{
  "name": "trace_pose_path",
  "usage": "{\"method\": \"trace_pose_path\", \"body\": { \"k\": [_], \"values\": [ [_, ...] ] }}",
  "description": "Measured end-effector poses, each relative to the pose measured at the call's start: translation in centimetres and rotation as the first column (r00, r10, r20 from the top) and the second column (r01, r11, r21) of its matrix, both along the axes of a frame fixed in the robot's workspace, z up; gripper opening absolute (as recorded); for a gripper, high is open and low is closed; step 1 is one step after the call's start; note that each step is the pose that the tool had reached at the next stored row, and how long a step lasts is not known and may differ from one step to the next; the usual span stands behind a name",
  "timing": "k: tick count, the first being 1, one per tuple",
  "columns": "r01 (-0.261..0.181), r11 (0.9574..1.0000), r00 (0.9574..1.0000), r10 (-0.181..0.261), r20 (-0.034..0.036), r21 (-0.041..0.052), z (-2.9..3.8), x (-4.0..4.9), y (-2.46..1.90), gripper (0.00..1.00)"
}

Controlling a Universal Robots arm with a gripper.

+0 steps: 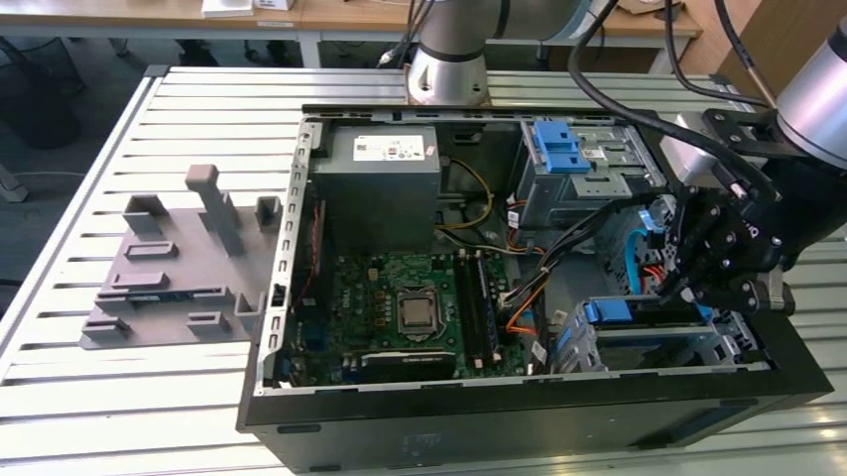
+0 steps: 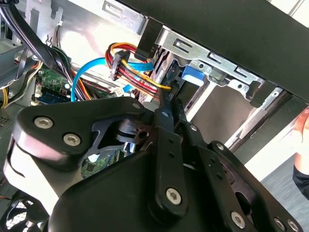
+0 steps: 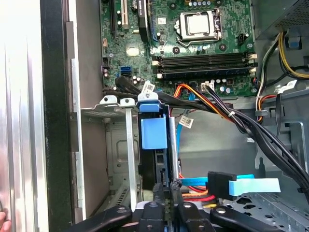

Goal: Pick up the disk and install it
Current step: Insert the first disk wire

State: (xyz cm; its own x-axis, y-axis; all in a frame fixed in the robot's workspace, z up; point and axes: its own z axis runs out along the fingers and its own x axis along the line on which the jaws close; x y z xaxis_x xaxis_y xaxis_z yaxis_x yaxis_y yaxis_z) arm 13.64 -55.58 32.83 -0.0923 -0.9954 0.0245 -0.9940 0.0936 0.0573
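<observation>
Slatted metal table [image 1: 79,397] carries an open computer case [image 1: 530,407] in the exterior view, motherboard [image 1: 411,307] inside, gripper [image 1: 708,263] over its drive cage. In the first wrist view, the gripper [image 3: 166,203] clenches the disk [image 3: 154,145], upright in the cage [image 3: 113,145]. The second wrist view shows bundled cables [image 2: 130,67].

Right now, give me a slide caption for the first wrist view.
Gripper holds the disk on edge in the grey drive cage, motherboard beyond.
</observation>
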Motion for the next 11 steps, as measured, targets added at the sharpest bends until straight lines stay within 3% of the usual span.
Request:
{"method": "trace_pose_path", "body": {
  "k": [2,11],
  "values": [
    [0.0,1.0,1.0,0.0,0.0,-0.0001,0.0,0.0,0.0,0.24],
    [0.0,1.0,1.0,0.0,-0.0015,-0.0001,0.7,0.0,0.0,0.24]
  ]
}}
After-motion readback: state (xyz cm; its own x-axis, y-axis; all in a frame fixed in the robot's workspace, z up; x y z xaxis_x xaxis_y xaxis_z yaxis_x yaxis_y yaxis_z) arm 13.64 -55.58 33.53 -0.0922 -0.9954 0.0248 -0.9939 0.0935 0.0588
